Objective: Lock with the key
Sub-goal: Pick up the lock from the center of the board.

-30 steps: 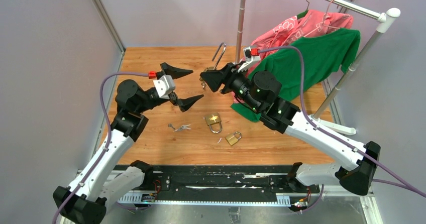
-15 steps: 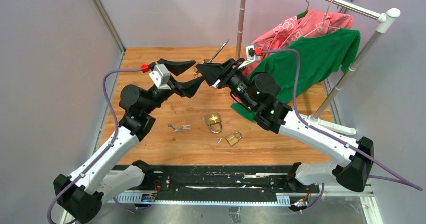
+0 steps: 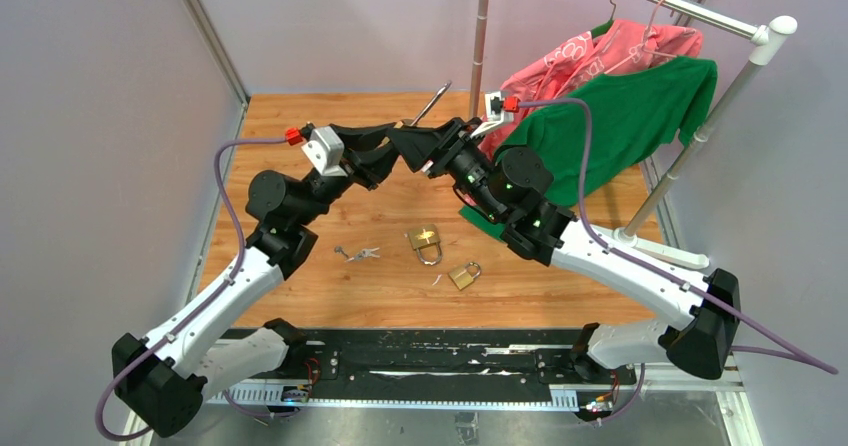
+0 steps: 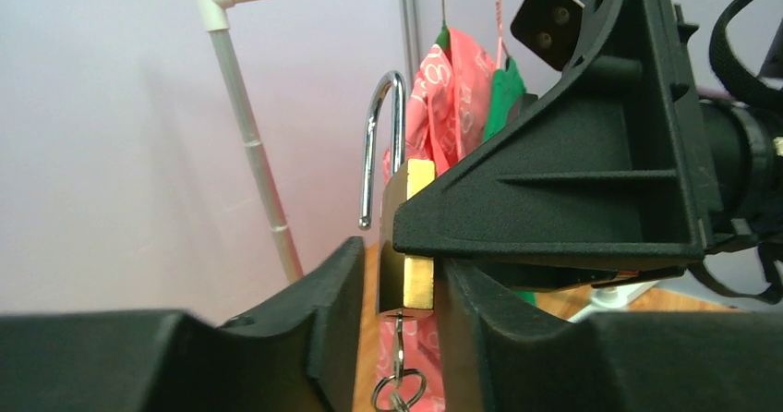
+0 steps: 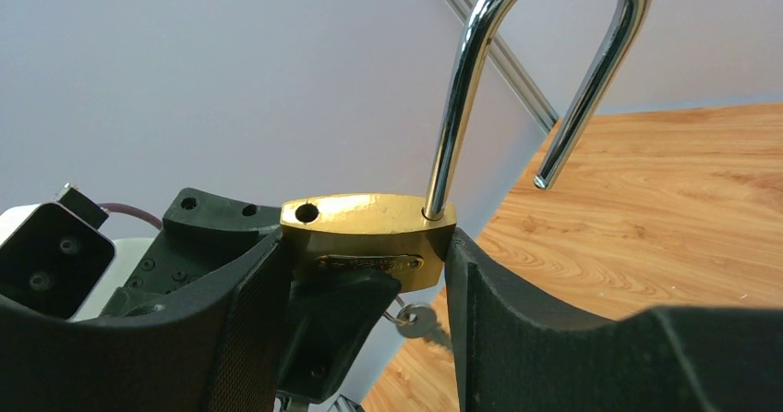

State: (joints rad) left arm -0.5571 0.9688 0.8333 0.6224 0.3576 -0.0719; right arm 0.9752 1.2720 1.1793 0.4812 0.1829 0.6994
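Padlock (image 5: 369, 232) upright, open shackle (image 5: 480, 89) up, key (image 5: 417, 320) beneath.

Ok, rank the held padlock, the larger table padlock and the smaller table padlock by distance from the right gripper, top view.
1. held padlock, clamped in the right gripper itself.
2. larger table padlock, on the wood nearer the arm bases.
3. smaller table padlock, closer yet to the bases, rightward.
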